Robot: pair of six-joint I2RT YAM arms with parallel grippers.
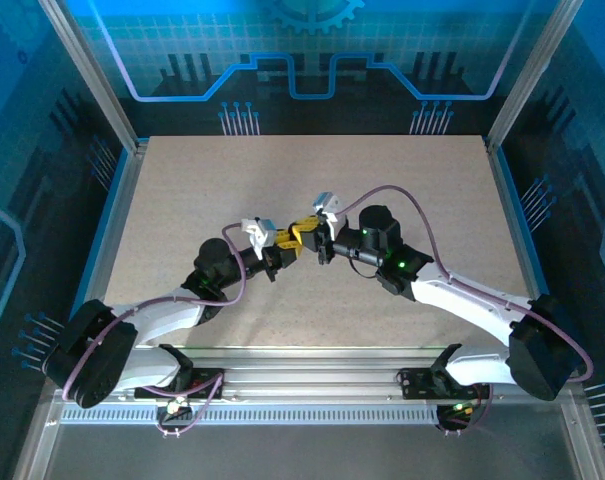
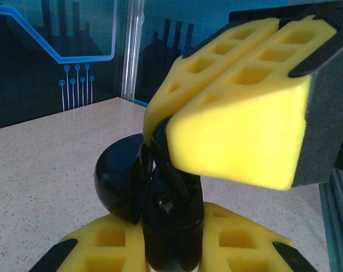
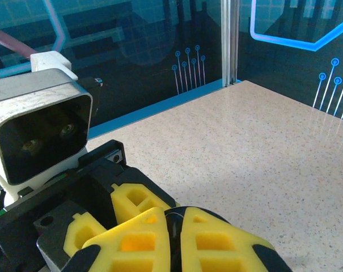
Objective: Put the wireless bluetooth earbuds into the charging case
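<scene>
- Mid-table, the left gripper pinches the black case. The right gripper, reaching in from the right, is pressed together on what looks like a black earbud at the case's opening.
- Risk: the earbud is tiny and caught only at the fingertips. A tilted push could twist it loose onto the table or jam it crooked in its socket.
- Risk: the case is round and glossy, so downward pressure could roll it in the left grip.
- Both grippers end in yellow, foam-like blocks with square pockets. The case is smooth, shiny and domed, the table matte, flecked beige.
</scene>
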